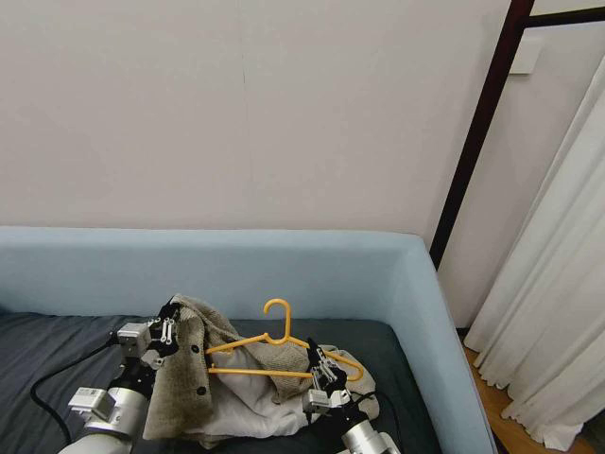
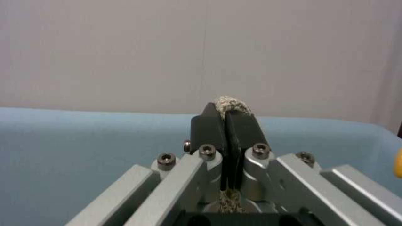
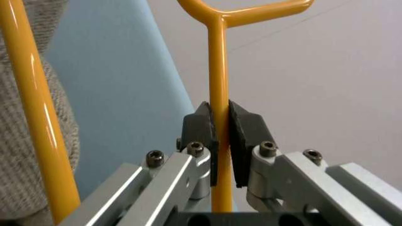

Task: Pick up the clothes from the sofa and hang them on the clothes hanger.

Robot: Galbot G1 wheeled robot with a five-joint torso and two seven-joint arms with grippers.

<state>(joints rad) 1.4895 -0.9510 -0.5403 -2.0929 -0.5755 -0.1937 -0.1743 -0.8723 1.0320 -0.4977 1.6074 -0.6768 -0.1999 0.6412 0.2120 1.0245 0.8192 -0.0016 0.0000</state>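
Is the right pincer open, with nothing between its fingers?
No, the right pincer is shut on a thin bar of the yellow hanger, which runs straight up through it.

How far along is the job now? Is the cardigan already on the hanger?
Not yet. Done: left gripper grips the cardigan, right gripper clamps the yellow hanger. In hand: one hanger arm seems inside the cardigan. Remaining: seating the other side.
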